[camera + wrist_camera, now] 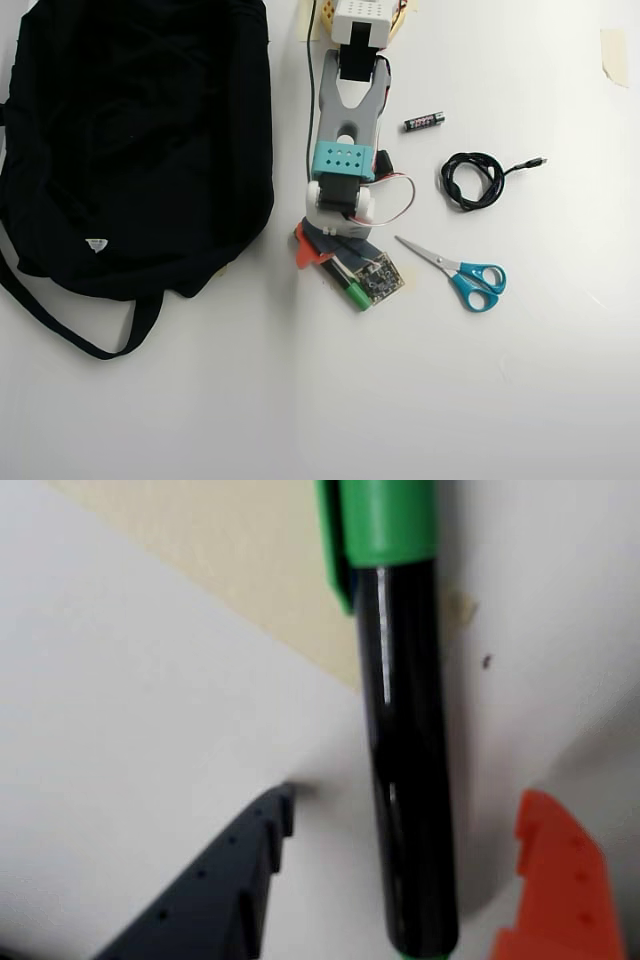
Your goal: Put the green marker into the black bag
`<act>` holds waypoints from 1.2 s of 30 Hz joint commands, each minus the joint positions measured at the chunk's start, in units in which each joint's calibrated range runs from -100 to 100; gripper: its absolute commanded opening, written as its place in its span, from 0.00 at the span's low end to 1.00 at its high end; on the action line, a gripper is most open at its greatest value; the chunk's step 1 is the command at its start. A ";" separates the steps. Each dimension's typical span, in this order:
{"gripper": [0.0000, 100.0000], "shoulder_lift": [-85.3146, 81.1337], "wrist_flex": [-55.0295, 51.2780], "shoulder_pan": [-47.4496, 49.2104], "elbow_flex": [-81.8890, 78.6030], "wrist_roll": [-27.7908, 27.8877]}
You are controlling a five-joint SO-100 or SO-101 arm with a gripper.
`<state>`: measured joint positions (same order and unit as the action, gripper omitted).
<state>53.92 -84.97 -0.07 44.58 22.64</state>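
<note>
In the wrist view the gripper (400, 880) has its jaws part open, a dark grey finger (220, 890) at seven o'clock and an orange finger (555, 880) at five o'clock. The green marker (405, 730) lies between them on the white table (130, 730), barrel running from six o'clock up to its green cap at twelve; neither finger touches it. A beige patch (230, 550) sits at eleven o'clock.

In the overhead view the arm (345, 150) reaches down from twelve o'clock to the table's middle, and the marker's green cap (357, 296) peeks out beneath the wrist. The scissors (460, 275) with blue handles lie close by at three o'clock of the marker. Farther off, toward one o'clock, are a coiled black cable (475, 180) and a small battery (423, 122). The black bag (130, 130) fills the ten o'clock corner, well apart from the marker.
</note>
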 commanded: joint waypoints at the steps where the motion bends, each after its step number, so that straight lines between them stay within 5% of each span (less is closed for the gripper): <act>1: 0.29 -0.48 -0.47 0.45 1.61 0.23; 36: 0.20 -0.64 -1.25 -0.15 1.61 0.70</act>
<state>53.92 -85.83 -0.07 44.58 23.13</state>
